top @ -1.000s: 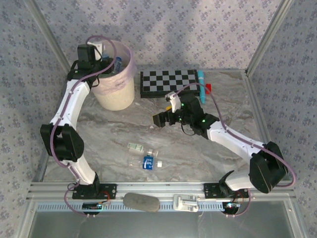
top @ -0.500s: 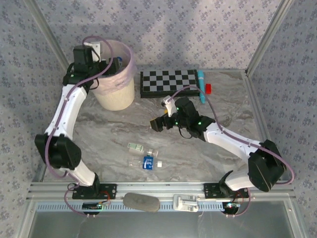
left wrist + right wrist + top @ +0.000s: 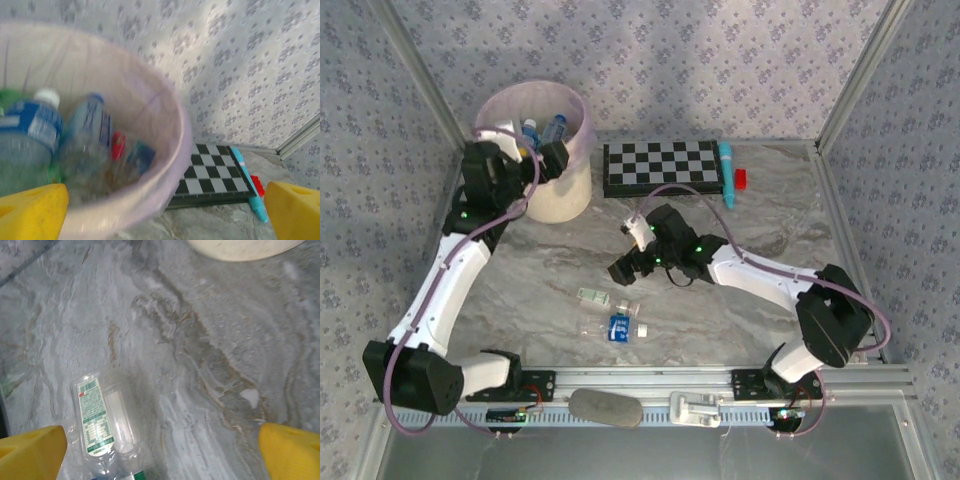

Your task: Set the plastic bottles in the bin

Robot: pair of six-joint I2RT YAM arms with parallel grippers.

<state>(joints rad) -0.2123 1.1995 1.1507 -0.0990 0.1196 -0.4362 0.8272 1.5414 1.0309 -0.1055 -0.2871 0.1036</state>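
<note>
Beside the rim of the bin (image 3: 560, 195), left claw (image 3: 527, 148): spread wide, holding nothing. Down over the table (image 3: 540, 270), right claw (image 3: 628, 252): just as wide, empty, a clear bottle (image 3: 102, 430) with a green label lying off-centre below, close to one fingertip (image 3: 30, 450). Could close askew and squirt that bottle sideways (round, light, likely to roll). Could also knock the blue-labelled bottle (image 3: 618, 328) lying nearby on the table. Farther out, some risk of snagging the thin liner (image 3: 175, 115) with the left arm (image 3: 450, 270) and tipping the bin, spilling the bottles (image 3: 35, 130) inside.
</note>
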